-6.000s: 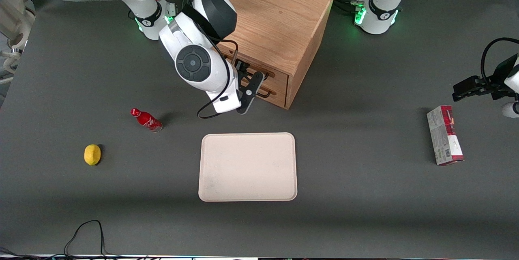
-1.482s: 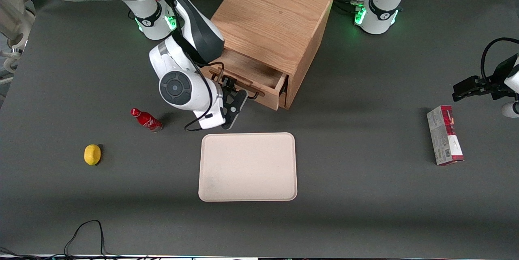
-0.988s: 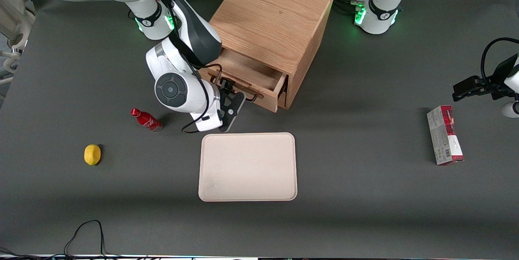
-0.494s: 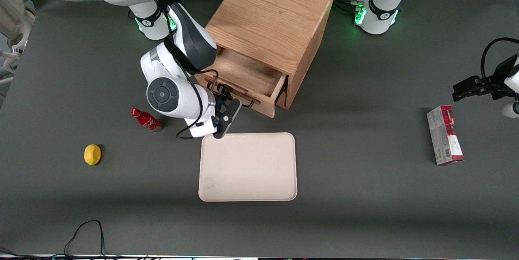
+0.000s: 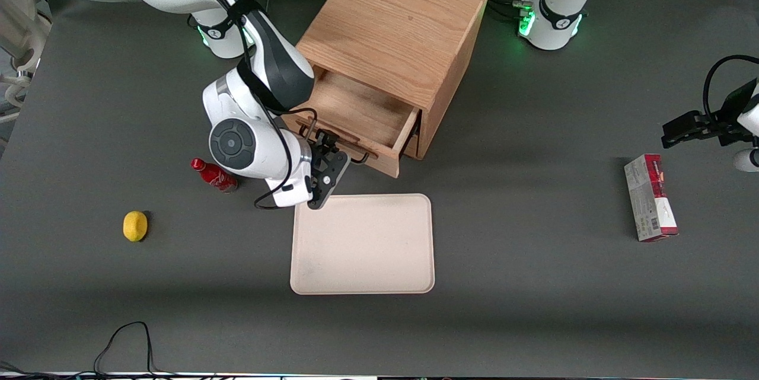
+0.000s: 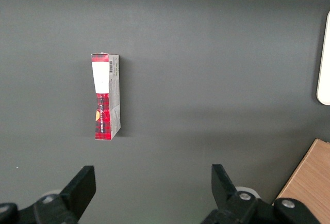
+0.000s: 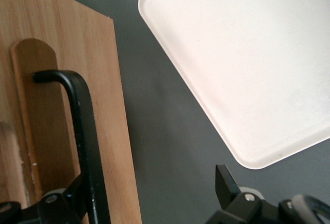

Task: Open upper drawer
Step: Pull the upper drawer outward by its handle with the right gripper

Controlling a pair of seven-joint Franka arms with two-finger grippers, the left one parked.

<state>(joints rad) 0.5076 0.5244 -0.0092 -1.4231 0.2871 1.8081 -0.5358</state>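
Note:
The upper drawer [image 5: 363, 114] of the oak cabinet [image 5: 396, 24] stands pulled out partway, its tray body empty. Its thin black bar handle [image 5: 357, 159] is on the drawer front, which faces the front camera. My right gripper [image 5: 325, 168] is at the handle's end toward the working arm's side. In the right wrist view the handle [image 7: 82, 126] runs along the drawer front [image 7: 56, 95] right beside one finger [image 7: 76, 195]. The gripper [image 7: 152, 188] is open, its jaws wide apart, and grips nothing. The bottom drawer is hidden under the upper one.
A cream tray [image 5: 362, 243] lies just nearer the camera than the drawer, also in the right wrist view [image 7: 242, 64]. A red bottle [image 5: 213, 175] and a lemon [image 5: 135, 226] lie toward the working arm's end. A red box [image 5: 650, 197] lies toward the parked arm's end.
The upper drawer has slid farther out toward the front camera, from shut six seconds ago. My gripper has moved with the handle, nearer to the cream tray.

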